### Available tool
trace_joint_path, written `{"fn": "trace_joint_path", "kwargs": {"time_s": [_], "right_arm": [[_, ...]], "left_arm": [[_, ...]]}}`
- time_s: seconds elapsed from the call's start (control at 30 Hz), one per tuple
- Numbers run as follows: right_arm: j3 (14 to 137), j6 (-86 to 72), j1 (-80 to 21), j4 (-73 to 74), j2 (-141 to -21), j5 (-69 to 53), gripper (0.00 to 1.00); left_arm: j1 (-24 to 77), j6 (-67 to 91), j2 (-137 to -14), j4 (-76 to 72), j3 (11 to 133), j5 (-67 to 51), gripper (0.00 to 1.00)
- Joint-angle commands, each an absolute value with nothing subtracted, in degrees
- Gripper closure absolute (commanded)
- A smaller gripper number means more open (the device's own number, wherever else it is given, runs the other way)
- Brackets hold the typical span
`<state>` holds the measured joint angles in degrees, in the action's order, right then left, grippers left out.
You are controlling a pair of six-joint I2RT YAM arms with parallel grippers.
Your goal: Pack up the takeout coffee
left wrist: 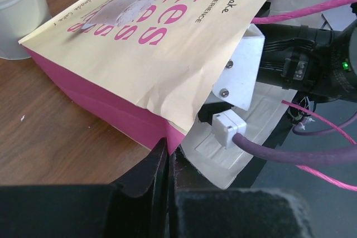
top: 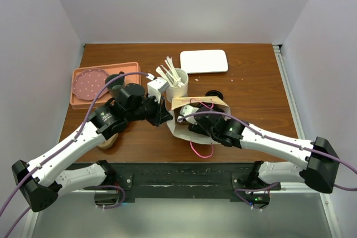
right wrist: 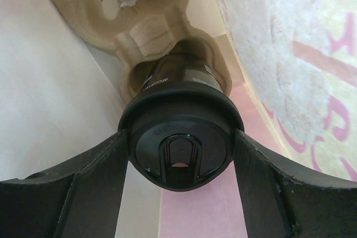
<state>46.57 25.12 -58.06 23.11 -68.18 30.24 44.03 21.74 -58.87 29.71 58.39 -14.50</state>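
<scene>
The takeout coffee (right wrist: 179, 143), a dark cup with a black lid, shows only in the right wrist view. It sits inside the paper bag (right wrist: 290, 54), its base in a socket of a brown cardboard cup carrier (right wrist: 139, 20). My right gripper (right wrist: 179, 151) is shut on it, with both fingers (right wrist: 95, 176) pressed against the lid's rim. From above, the bag (top: 192, 103) stands upright at mid-table, the right gripper (top: 192, 118) reaching into it. My left gripper (left wrist: 167, 151) is shut on the bag's (left wrist: 167, 43) pink corner at the mouth.
A white cup of pale stirrers (top: 177, 86) stands just behind the bag. A pink tray (top: 120, 69) with a pink plate (top: 89, 83) lies at back left, a white rectangular tray (top: 204, 61) at the back. A pink bag handle (top: 201, 150) trails toward the near edge.
</scene>
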Motion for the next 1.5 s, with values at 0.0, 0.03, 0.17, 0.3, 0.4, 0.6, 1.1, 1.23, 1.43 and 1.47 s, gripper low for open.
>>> {"fn": "trace_joint_path", "kwargs": {"time_s": [0.0, 0.03, 0.17, 0.3, 0.4, 0.6, 1.1, 1.23, 1.43, 1.47], "right_arm": [[47.19, 22.94, -57.48, 20.65, -70.48, 30.05, 0.90], [47.55, 22.68, -57.31, 20.65, -70.92, 30.15, 0.89], [47.99, 21.89, -56.95, 18.99, -72.15, 30.50, 0.76], [48.34, 21.45, -56.87, 17.93, -73.91, 31.38, 0.74], [48.16, 21.45, -56.51, 16.88, -74.62, 31.20, 0.72], [48.34, 20.74, -55.90, 16.09, -76.29, 32.26, 0.59], [49.57, 20.48, -55.55, 18.72, -73.57, 33.40, 0.22], [50.10, 20.57, -55.46, 19.95, -72.52, 33.05, 0.19], [51.15, 20.92, -55.46, 22.06, -71.02, 32.34, 0.10], [51.07, 20.83, -55.46, 22.32, -70.93, 32.43, 0.08]], "left_arm": [[44.47, 22.50, -57.66, 27.60, 59.76, -14.68, 0.94], [44.47, 22.50, -57.66, 27.68, 59.85, -14.68, 0.94], [44.47, 22.41, -57.39, 27.95, 59.94, -14.68, 0.94], [44.56, 22.41, -57.31, 27.95, 59.94, -14.59, 0.94], [44.56, 22.50, -57.13, 28.12, 59.85, -14.68, 0.94], [44.56, 22.50, -57.04, 28.30, 59.85, -14.33, 0.94], [44.56, 22.24, -57.83, 28.39, 60.73, -14.33, 0.94], [44.56, 22.24, -58.01, 28.21, 60.64, -14.41, 0.93], [44.56, 22.50, -58.45, 27.77, 60.64, -14.59, 0.93], [44.56, 22.50, -58.53, 27.69, 60.56, -14.68, 0.93]]}}
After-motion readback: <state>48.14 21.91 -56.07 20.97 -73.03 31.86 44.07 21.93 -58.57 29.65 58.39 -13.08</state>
